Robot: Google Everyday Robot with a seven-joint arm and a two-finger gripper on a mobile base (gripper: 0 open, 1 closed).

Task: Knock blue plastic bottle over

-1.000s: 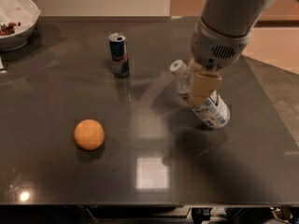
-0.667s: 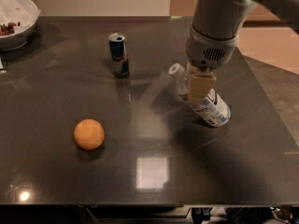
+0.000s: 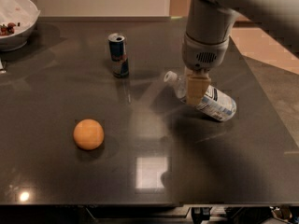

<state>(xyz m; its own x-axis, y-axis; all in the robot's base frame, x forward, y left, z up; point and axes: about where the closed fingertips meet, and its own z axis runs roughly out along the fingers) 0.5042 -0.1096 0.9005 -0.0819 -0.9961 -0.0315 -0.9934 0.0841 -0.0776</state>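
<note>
The blue plastic bottle, clear with a white cap and a white-and-blue label, rests tilted, cap end raised, on the dark table, right of centre. Its cap points to the back left. My gripper hangs straight down from the grey arm, its fingers around the middle of the bottle, touching it. It hides part of the bottle's upper body.
A slim blue-and-silver drink can stands upright at the back, left of the bottle. An orange sits at the front left. A white bowl is at the back left corner. The table's right edge runs close behind the bottle.
My gripper has shifted slightly to the left over the bottle. The bottle is tilted throughout, with its cap end swung a little left.
</note>
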